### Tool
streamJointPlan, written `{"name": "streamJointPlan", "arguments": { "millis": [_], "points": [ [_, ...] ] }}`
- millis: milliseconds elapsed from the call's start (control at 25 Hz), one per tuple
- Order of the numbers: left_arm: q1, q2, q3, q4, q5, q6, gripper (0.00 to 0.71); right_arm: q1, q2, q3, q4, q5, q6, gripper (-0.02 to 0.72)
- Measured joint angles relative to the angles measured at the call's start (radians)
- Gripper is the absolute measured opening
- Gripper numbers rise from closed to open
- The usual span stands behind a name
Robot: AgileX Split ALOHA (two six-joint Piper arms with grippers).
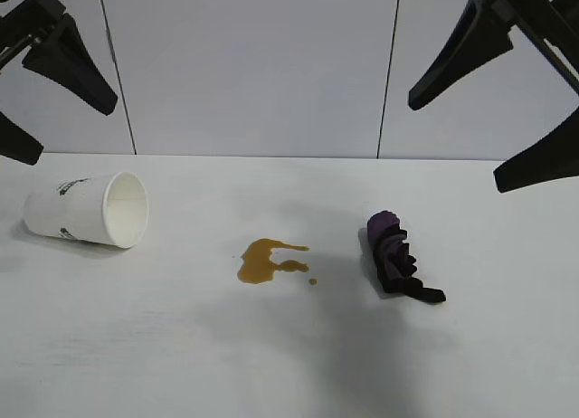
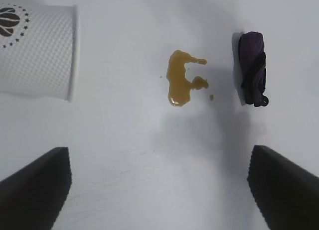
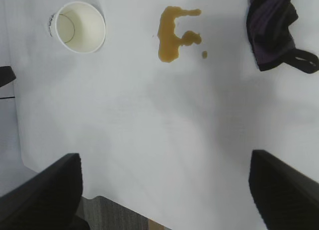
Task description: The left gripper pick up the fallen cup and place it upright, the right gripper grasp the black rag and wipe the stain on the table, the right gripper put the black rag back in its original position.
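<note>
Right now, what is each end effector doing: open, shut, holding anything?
Left end effector: open, holding nothing, raised above the cup.
Right end effector: open, holding nothing, raised above the black rag.

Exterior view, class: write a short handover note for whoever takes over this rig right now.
Left gripper: open, empty, raised above the cup.
Right gripper: open, empty, raised above the black rag.
Cup lies on its side at the table's left, mouth toward the stain.
Stain is mid-table, unwiped; rag sits to its right.
Done: nothing.
Left: stand cup upright, wipe stain, return rag.
</note>
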Motion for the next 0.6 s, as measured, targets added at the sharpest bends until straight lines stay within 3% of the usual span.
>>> {"name": "streamJointPlan", "arguments": {
  "millis": [600],
  "points": [
    [0.0, 0.0, 0.0, -0.001, -0.024, 0.0, 0.694, 0.0, 0.0, 0.0, -0.123, 0.083, 0.0, 0.629]
  ]
}}
